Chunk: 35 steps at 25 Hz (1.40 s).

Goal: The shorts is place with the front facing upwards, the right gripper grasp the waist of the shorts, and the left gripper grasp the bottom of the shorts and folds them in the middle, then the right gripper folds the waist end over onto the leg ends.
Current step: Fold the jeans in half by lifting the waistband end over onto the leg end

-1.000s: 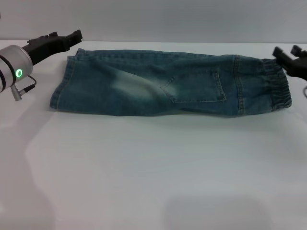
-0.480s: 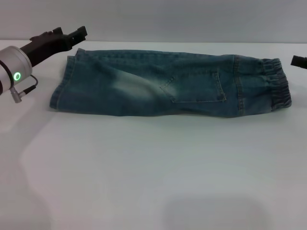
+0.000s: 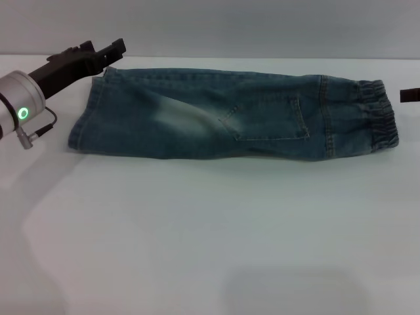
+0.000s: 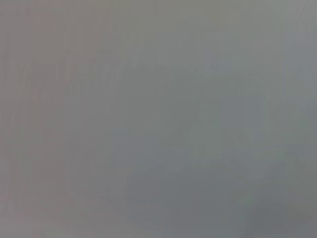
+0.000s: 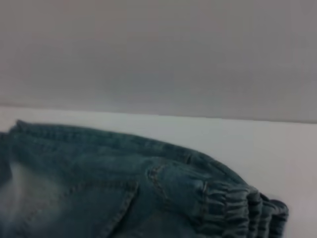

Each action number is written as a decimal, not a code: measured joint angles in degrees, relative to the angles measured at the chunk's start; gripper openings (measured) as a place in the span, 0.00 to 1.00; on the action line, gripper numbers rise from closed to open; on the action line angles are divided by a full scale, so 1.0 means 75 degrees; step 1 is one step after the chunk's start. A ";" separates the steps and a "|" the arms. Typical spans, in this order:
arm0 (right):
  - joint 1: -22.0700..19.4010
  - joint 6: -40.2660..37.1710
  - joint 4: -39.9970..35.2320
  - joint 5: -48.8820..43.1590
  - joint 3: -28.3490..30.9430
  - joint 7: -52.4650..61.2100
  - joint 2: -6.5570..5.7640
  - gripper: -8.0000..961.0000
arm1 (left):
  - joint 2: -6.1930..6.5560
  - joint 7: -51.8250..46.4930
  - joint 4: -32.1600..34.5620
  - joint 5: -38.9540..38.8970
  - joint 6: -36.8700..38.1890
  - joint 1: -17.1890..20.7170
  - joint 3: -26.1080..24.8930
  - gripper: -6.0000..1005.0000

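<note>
The blue denim shorts (image 3: 230, 115) lie flat across the far half of the white table (image 3: 210, 223), folded lengthwise with a pocket facing up. The elastic waist (image 3: 377, 117) is at the right end and the leg hems (image 3: 82, 125) are at the left end. My left gripper (image 3: 110, 48) hovers at the far corner of the leg hems, just beyond the cloth. Only a dark sliver of my right gripper (image 3: 410, 95) shows at the right edge, apart from the waist. The right wrist view shows the gathered waist (image 5: 242, 206) and the denim (image 5: 99, 168) from the side.
A grey wall (image 3: 262, 26) runs behind the table's far edge. The left wrist view shows only plain grey. A faint shadow (image 3: 295, 292) lies on the near part of the table.
My right gripper has drawn back to the right, away from the waist and almost out of the head view. My left gripper has shifted slightly right, toward the far hem corner. The shorts have not moved.
</note>
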 joint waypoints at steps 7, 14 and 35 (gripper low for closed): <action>0.0420 0.0163 0.0003 -0.1096 -0.0029 0.0270 0.0114 0.57 | 0.0014 0.0013 -0.0004 -0.0019 0.0785 0.0194 -0.0008 0.80; 0.0458 0.0631 0.0053 -0.1298 -0.0364 0.0303 0.0324 0.57 | 0.0017 0.0022 -0.0005 -0.0024 0.1058 0.0301 0.0041 0.80; 0.0534 0.1853 0.0133 -0.1580 -0.1001 0.0273 0.1109 0.54 | 0.0007 -0.0010 -0.0090 -0.0026 0.1079 0.0437 0.0039 0.80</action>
